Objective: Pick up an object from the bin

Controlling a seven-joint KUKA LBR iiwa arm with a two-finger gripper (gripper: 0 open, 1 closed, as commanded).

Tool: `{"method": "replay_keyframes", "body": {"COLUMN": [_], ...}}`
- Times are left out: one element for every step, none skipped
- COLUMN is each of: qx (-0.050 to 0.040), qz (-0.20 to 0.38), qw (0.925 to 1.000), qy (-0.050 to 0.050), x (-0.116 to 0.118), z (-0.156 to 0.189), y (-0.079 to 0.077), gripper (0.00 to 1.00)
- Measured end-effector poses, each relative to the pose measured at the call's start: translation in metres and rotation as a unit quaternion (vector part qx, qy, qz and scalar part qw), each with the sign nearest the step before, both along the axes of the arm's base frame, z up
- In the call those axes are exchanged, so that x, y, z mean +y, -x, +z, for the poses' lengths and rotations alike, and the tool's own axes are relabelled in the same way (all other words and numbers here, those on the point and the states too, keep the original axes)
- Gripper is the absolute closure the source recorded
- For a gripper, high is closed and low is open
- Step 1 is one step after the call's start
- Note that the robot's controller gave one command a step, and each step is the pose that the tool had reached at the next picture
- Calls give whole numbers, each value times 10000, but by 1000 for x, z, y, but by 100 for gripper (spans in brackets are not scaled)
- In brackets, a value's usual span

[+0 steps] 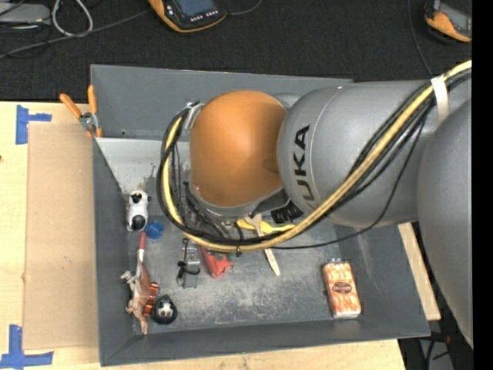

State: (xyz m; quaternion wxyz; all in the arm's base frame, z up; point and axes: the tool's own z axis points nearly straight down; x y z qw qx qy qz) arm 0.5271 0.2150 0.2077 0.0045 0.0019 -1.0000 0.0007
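1. camera view: the grey arm [362, 168] comes in from the right. its orange cover [235, 149] hangs over the middle of the grey metal bin [254, 326], with black and yellow cables [231, 241] looped under the cover.
2. below the cover a dark part, probably the tip of the hand [188, 267], comes down to the bin floor left of centre. whether the hand is wide or narrow i cannot tell.
3. the nearest thing is a small red lump [218, 264] on the floor just to the right of that tip. i cannot tell whether the two touch.
4. a pale wooden stick [271, 260] lies tilted a little further right, its upper end under the cables.
5. by the left wall stands a white and black toy figure [138, 210], with a blue cap [154, 229] just beside it and a thin red stick [142, 247] below.
6. in the lower left corner a brown figure [139, 295] lies just beside a black round thing [164, 309].
7. an orange and white packet [341, 287] lies flat on the right of the floor, well apart from the hand.
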Motion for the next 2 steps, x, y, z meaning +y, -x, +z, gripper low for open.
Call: {"method": "replay_keyframes", "body": {"qx": [-37,-41], "qz": [-29,892], "qw": [10000,9960], "qy": [-8,-12], "x": [-2,10], "z": [5,-46], "y": [-2,-11], "gripper": [0,0]}}
